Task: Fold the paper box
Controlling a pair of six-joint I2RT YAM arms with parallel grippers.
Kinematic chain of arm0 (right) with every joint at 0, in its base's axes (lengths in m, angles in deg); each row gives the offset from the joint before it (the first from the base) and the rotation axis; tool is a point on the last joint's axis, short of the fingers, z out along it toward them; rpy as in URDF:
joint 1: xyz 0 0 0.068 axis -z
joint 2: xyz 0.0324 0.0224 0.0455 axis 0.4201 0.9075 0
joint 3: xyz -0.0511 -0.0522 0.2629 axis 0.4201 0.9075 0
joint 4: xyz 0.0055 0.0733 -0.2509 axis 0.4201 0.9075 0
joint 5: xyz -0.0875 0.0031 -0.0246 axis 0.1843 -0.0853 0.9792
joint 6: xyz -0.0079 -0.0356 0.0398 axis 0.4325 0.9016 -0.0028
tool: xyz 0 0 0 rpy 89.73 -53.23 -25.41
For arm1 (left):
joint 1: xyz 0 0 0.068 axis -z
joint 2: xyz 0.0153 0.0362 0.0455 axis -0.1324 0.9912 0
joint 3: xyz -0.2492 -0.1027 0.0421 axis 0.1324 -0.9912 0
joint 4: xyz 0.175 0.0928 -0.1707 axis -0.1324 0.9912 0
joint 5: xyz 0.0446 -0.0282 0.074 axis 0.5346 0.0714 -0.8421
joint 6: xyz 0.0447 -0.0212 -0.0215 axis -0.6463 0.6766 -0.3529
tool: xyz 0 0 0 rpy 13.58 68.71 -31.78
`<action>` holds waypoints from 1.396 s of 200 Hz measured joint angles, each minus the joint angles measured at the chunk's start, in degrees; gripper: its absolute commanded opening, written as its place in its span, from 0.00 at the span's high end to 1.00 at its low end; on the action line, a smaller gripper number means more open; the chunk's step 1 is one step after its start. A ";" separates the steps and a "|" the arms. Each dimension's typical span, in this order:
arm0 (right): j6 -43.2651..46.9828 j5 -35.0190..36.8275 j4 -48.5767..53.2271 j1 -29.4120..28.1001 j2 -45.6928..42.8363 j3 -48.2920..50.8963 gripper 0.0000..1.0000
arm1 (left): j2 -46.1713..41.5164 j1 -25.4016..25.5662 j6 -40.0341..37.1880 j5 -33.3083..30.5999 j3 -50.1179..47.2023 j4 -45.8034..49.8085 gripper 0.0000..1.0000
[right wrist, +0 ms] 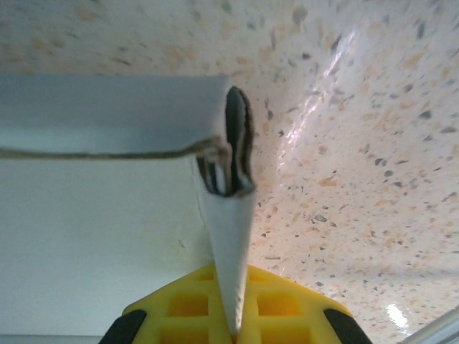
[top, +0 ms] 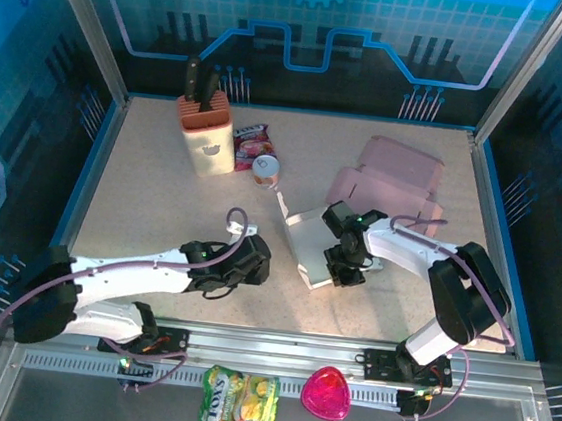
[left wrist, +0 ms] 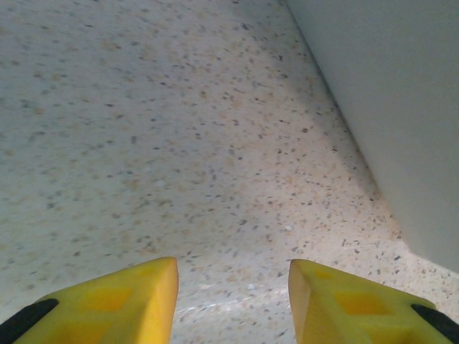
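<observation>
Paper box (top: 306, 241) sat just right of centre in the top view, a white, half-opened shell on the speckled table (top: 164, 178). Its long axis ran from upper left to lower right of the frame, and one narrow flap stood up at its upper left corner.

The right gripper (top: 340, 267) was at the box's lower right edge, clamped shut on a thin flap. In the right wrist view that flap passed edge-on between the yellow pads (right wrist: 287, 308) of the right gripper (right wrist: 233, 315). The broad white panel of the box (right wrist: 93, 215) spread to the left of the frame, with a creased, dark-edged fold above the pads.

The left gripper (top: 254, 256) lay just to the lower left of the box, near it but apart. Its jaws were parted and held nothing. In the left wrist view only bare table showed between the yellow fingertips of the left gripper (left wrist: 233, 287), and the box's smooth white wall (left wrist: 401, 107) rose in the upper right of the frame.

So the box lay ahead and to the right of the free gripper. The next fold probably depended on that gripper closing the gap rightward toward the wall while the other kept the flap pinned.

The card looked thin and easily bent.
</observation>
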 measured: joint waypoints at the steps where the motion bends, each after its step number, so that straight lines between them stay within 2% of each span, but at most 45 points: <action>1: -0.13 -0.11 -0.22 -0.02 0.00 0.15 0.90 | 0.15 0.04 0.07 0.00 0.00 -0.17 0.55; 28: -2.21 -3.10 -4.46 -1.14 -0.13 3.80 0.71 | 1.55 0.39 0.39 -0.02 0.00 -3.50 0.54; 45: -1.18 -3.21 -6.03 -1.86 -1.57 4.13 0.53 | 1.53 0.39 0.48 -0.09 0.00 -5.27 0.53; 61: 0.09 -0.39 -5.97 -2.91 -5.77 4.15 0.41 | 1.40 0.42 0.33 -0.20 0.00 -6.67 0.52; 85: 5.49 6.36 -4.28 -4.52 -16.74 4.04 0.33 | 0.48 0.44 -0.11 -0.26 -0.04 -8.46 0.49; 111: 19.06 14.51 -5.38 -4.59 -28.59 3.87 0.36 | -0.66 0.44 -0.98 -0.28 -0.04 -10.03 0.46; 133: 35.17 14.64 -11.72 -4.63 -33.92 3.76 0.36 | -0.94 0.44 -1.42 -0.28 -0.02 -10.80 0.45; 151: 46.99 11.23 -14.40 -5.01 -32.68 0.87 0.35 | -0.94 0.44 -1.62 -0.28 0.02 -10.88 0.45; 177: 59.43 7.13 -13.90 -6.82 -23.87 -9.92 0.39 | -0.87 0.44 -1.64 -0.28 0.66 -10.88 0.44; 211: 67.82 5.38 -11.72 -10.08 -14.97 -19.47 0.42 | -0.76 0.44 -1.66 -0.28 1.14 -10.95 0.44; 223: 69.48 5.09 -10.40 -10.95 -12.04 -21.84 0.46 | -0.76 0.44 -1.68 -0.28 1.16 -10.91 0.44; 252: 71.01 5.81 -7.10 -12.50 -5.53 -25.77 0.52 | -0.76 0.44 -2.47 -0.55 1.16 -10.54 0.44; 279: 71.49 8.37 -4.11 -13.51 -2.58 -28.06 0.54 | -0.76 0.44 -2.56 -0.72 1.18 -8.94 0.44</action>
